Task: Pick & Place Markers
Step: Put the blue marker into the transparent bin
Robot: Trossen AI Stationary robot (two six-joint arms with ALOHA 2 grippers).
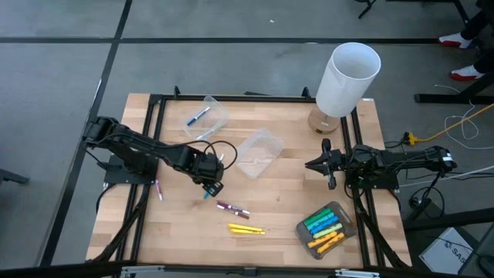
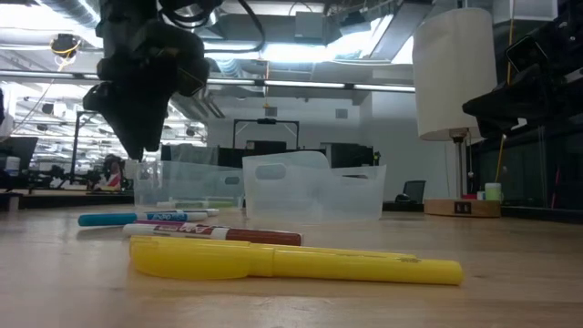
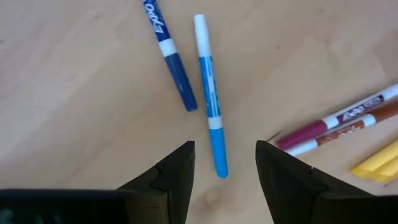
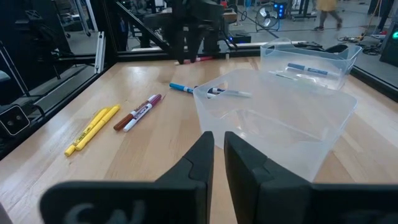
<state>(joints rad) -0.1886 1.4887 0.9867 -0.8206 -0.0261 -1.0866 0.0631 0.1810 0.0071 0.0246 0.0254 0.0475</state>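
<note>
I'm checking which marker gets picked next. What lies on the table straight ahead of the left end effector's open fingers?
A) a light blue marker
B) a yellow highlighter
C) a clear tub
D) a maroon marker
A: in the left wrist view the light blue marker lies pointing into the gap of the open left end effector, with a dark blue marker beside it.

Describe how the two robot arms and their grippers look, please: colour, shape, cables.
Both arms are black and jointed, with black cables looping along them. The left gripper has two dark, wedge-shaped fingers. The right gripper has the same dark angular fingers. No markings are readable.
</note>
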